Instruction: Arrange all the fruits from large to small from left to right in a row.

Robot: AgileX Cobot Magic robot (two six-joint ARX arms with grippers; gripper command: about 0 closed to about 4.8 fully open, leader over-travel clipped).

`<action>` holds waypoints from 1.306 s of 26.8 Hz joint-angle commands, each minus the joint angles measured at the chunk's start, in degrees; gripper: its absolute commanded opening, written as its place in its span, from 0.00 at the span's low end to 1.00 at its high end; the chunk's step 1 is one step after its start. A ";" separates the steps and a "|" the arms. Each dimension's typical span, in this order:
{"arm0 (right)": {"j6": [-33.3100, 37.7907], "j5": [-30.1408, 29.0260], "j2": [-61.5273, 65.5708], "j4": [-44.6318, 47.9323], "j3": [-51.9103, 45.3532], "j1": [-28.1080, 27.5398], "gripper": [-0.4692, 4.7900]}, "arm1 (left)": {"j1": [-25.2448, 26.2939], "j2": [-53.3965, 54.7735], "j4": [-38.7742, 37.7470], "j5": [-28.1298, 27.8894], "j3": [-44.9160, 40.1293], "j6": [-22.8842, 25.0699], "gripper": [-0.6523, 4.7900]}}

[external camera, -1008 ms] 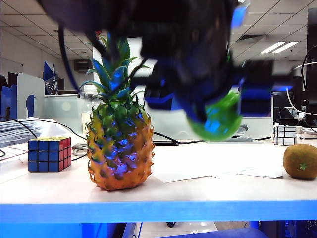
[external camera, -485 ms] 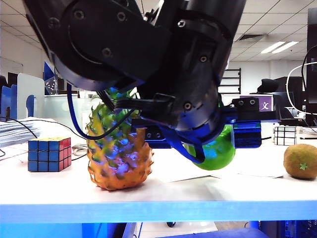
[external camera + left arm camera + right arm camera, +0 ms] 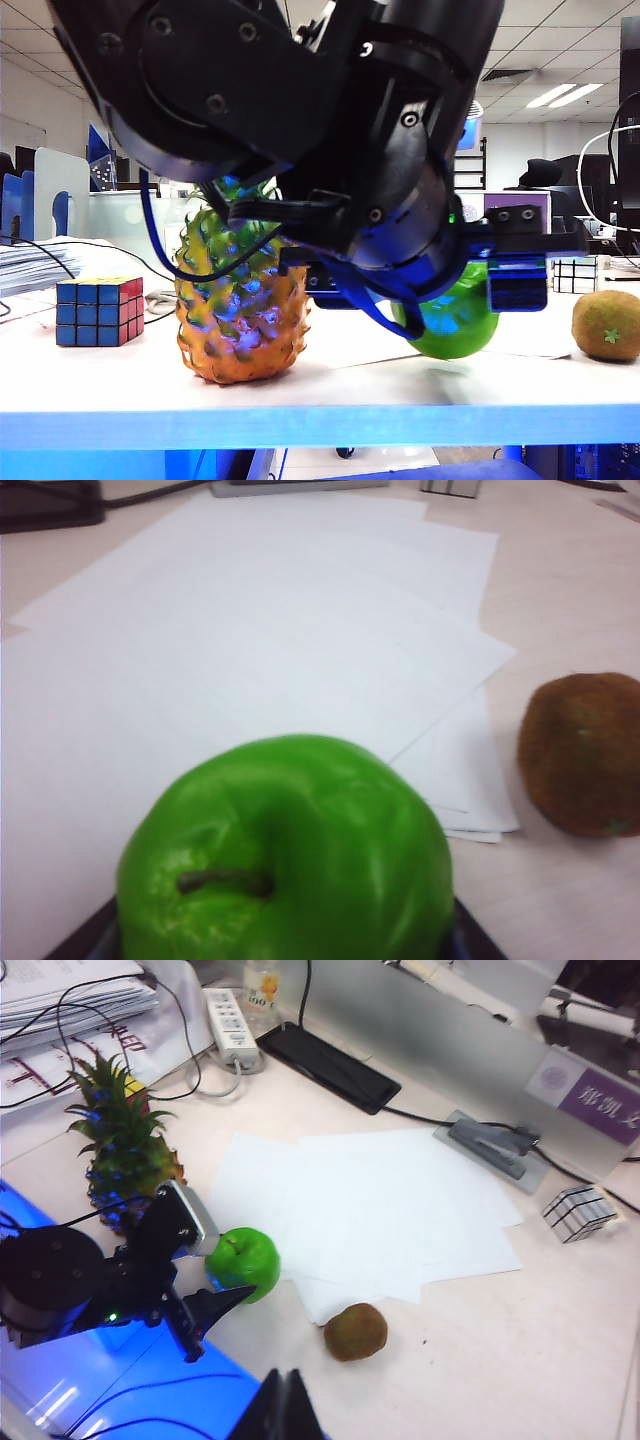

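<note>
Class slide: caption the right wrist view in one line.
Left gripper holds the green apple between pineapple and kiwi.

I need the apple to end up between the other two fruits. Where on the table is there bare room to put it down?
The white paper sheets between the pineapple and the kiwi lie bare, below where the left gripper holds the apple. Bare table also runs from the kiwi to the black-and-white cube. The right gripper, jaws shut, hangs above.

Left hand grips apple between pineapple, kiwi.
</note>
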 commanded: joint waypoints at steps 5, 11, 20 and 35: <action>0.59 -0.48 0.35 0.92 -3.43 0.07 0.07 | 0.09 -0.31 -0.70 0.37 0.28 0.63 0.11; 0.57 -0.92 0.35 2.51 -3.43 0.07 0.07 | 0.07 -0.33 -1.95 -0.24 0.48 3.34 0.11; 0.39 -1.75 0.26 2.82 -3.43 0.09 0.07 | 0.04 -0.33 -2.12 -0.46 0.57 3.50 0.48; 0.39 -1.77 0.17 3.39 -3.43 0.09 0.07 | 0.04 -0.33 -0.94 3.37 0.57 5.90 1.00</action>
